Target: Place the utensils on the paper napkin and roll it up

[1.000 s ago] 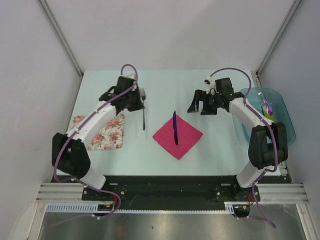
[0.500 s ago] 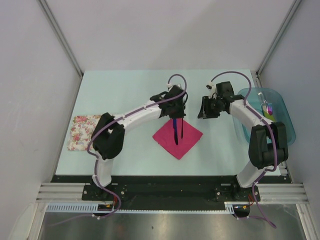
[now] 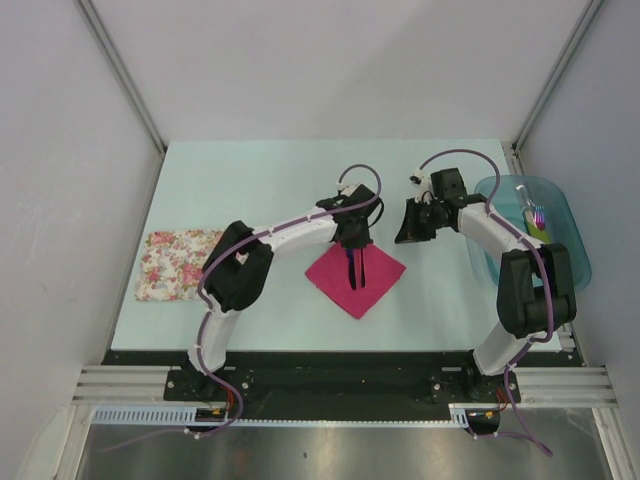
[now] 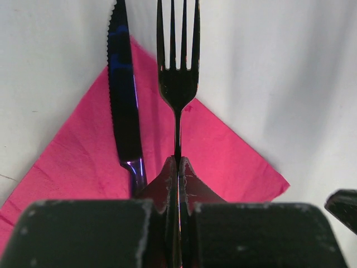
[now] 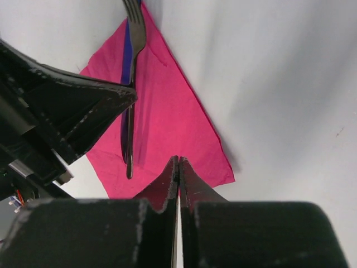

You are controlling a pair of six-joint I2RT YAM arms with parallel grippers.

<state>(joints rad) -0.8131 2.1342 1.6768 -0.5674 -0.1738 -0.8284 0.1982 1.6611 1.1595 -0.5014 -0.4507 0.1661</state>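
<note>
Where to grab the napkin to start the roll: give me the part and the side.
Pinch the right corner of the napkin, coming in low from the right. It lies flat as a diamond with the knife and fork along its middle, so that corner is bare. It also points toward the right gripper, probably the handier one.

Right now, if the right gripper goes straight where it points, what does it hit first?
Probably the pink paper napkin, lying just ahead of the right gripper with its jaws shut, though how high it is above the paper is unclear.
</note>
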